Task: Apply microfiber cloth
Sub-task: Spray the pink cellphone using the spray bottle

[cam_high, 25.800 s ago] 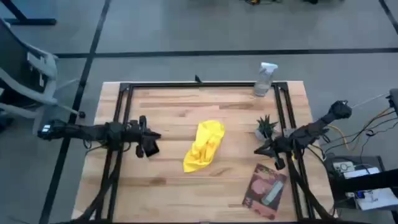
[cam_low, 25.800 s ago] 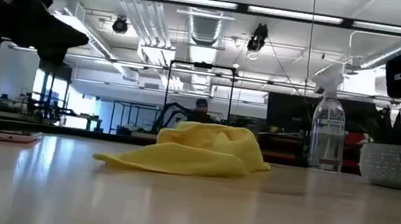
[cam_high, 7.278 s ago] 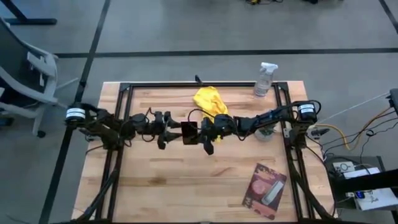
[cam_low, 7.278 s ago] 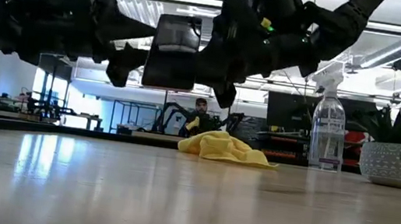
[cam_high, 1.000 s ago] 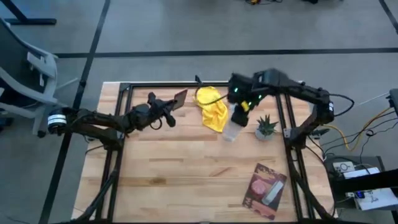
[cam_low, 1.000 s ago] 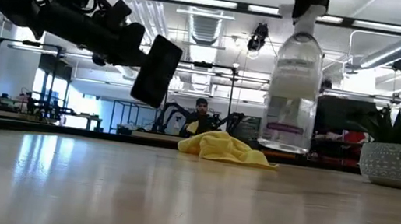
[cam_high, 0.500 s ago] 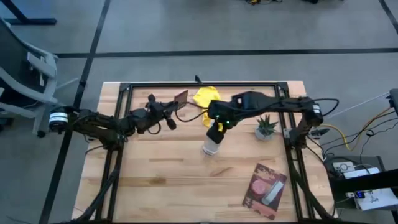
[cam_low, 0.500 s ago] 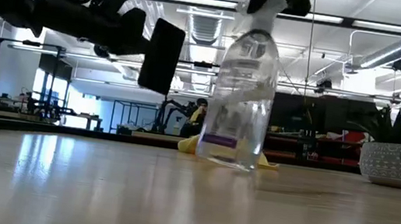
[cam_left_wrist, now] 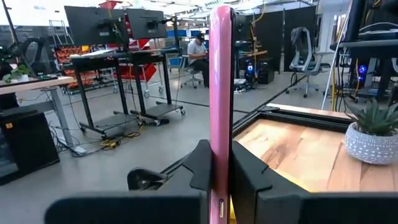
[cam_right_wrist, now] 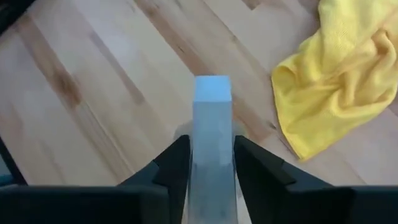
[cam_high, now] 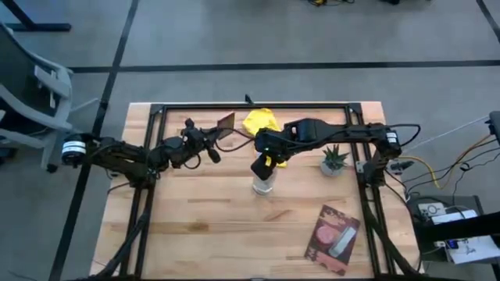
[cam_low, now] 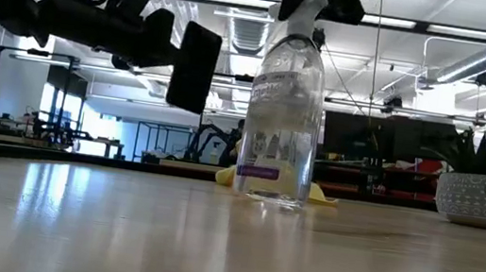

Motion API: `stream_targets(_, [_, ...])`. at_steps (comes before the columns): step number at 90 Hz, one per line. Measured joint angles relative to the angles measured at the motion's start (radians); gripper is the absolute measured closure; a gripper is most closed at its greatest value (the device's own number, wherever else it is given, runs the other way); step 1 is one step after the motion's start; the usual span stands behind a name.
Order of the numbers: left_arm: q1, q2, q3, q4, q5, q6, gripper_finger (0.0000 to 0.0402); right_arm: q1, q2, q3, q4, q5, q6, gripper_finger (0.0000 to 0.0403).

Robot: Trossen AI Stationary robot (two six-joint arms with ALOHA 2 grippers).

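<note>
The yellow microfiber cloth (cam_high: 262, 123) lies crumpled on the table at the far middle, touched by no gripper; it also shows in the right wrist view (cam_right_wrist: 342, 74). My right gripper (cam_high: 262, 161) is shut on a clear spray bottle (cam_low: 286, 113) just near of the cloth. My left gripper (cam_high: 209, 140) is left of the cloth, shut on a thin flat slab (cam_high: 226, 122) with a pink edge and a dark face, above the table. My left gripper pinches the slab's lower end (cam_left_wrist: 220, 186) between its two fingers, one on each flat face. It reaches in from the table's left. The slab stands edge-on, slightly tilted, lifted clear of the table. My right gripper pinches the bottle's spray head (cam_right_wrist: 211, 149) between its two fingers from above, pointing down. The bottle stands upright below the fingers, its base (cam_low: 272, 197) at the table top.
A small potted plant (cam_high: 334, 160) stands right of the bottle. A pink-and-dark flat packet (cam_high: 334, 234) lies at the near right. A black frame (cam_high: 250, 105) runs along the table's far and side edges. Bare wood lies near of the bottle.
My right gripper has carried the bottle from beside the plant toward the table's left and near edge and downward. The bottle, lifted clear a second ago and then tilted, now stands upright at the table top.
</note>
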Motion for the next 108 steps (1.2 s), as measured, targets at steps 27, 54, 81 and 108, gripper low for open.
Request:
stream_targets(27, [0.0,0.0,0.0,-0.001,0.001,-0.018,0.0392,0.0,-0.016,0.0,0.029,-0.002,-0.116,0.0249])
stream_targets(54, [0.0,0.0,0.0,-0.01,0.005,-0.023,0.0392,0.004,-0.052,0.072,0.03,0.001,-0.186,0.0218])
stream_targets(81, [-0.002,0.0,-0.001,-0.025,0.043,-0.051,0.0392,0.024,-0.086,0.119,-0.187,0.076,-0.365,0.0248])
stream_targets(108, [-0.008,-0.001,-0.001,-0.023,0.075,-0.147,0.0392,0.092,-0.114,-0.033,-0.24,0.222,-0.516,0.0317])
